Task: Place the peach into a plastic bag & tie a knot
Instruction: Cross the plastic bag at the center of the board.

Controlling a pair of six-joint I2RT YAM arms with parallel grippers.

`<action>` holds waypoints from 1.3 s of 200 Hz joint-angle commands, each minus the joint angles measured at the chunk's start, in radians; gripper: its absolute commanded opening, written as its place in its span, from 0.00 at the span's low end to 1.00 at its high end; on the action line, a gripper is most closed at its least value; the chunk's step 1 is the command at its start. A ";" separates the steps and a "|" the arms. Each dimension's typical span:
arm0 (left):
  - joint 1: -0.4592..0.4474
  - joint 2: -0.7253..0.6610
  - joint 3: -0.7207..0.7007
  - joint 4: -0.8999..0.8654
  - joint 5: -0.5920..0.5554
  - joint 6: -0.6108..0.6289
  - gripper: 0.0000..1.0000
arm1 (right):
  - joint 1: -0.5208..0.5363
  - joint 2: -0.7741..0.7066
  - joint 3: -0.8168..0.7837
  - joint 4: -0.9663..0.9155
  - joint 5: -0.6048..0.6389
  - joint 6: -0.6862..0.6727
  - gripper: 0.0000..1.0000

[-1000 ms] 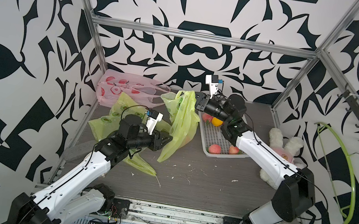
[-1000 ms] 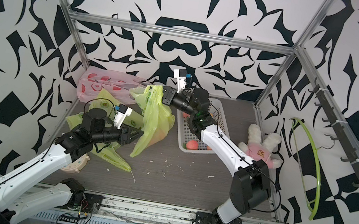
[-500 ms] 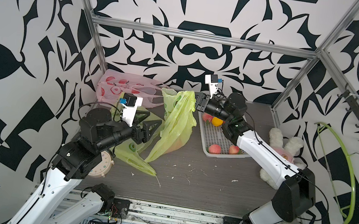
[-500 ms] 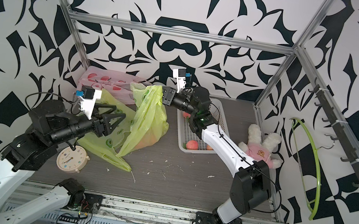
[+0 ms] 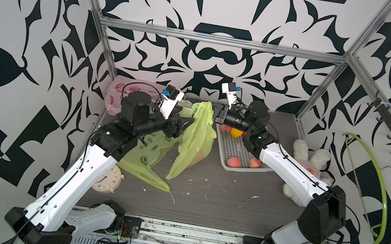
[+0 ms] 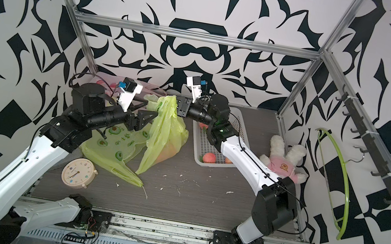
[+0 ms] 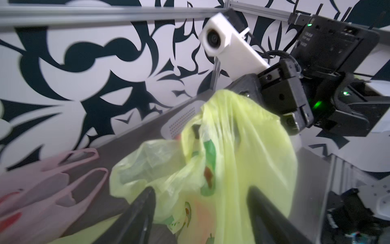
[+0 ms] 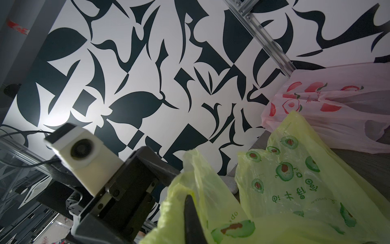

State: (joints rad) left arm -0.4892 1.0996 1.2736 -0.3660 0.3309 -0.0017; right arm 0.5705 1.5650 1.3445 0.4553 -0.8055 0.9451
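Peach (image 5: 196, 156) shows as an orange-pink glow through the lower part of the green plastic bag (image 5: 195, 133), so the first half of the task looks done. The bag hangs below the right claw (image 5: 214, 111), whose jaws are pressed together on the gathered top of the film. Its bottom corner seems to reach the counter (image 5: 216, 199). The left claw (image 5: 187, 113) sits just beside the bag, on the side away from the right claw. Its jaws are spread, and in the left wrist view the upper film lies between its fingers (image 7: 145, 202); it pinches nothing. No knot is visible: the mouth is bunched only where the right claw holds it, and a loose handle (image 7: 147, 160) flops toward the left claw. Judging from this, the whole tying step is left: catching the free handle, crossing it with the held part and pulling tight. A second green bag (image 5: 148, 152) lies flat beneath the left claw, and a tray (image 5: 235, 146) of other fruit lies under the right claw's wrist.
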 commanded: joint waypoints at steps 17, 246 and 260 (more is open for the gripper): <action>-0.002 0.013 -0.092 0.083 0.126 -0.102 0.28 | 0.001 -0.056 0.041 0.024 -0.008 -0.034 0.00; 0.012 -0.120 -0.306 0.223 0.104 -0.312 0.61 | 0.047 0.070 0.028 0.288 -0.043 0.186 0.00; 0.012 -0.130 -0.301 0.197 0.107 -0.307 0.63 | 0.047 0.073 0.028 0.291 -0.045 0.185 0.00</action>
State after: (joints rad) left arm -0.4816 0.9901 0.9722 -0.1005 0.4252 -0.3180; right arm 0.6220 1.6512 1.3445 0.6640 -0.8246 1.1194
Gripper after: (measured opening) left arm 0.617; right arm 0.047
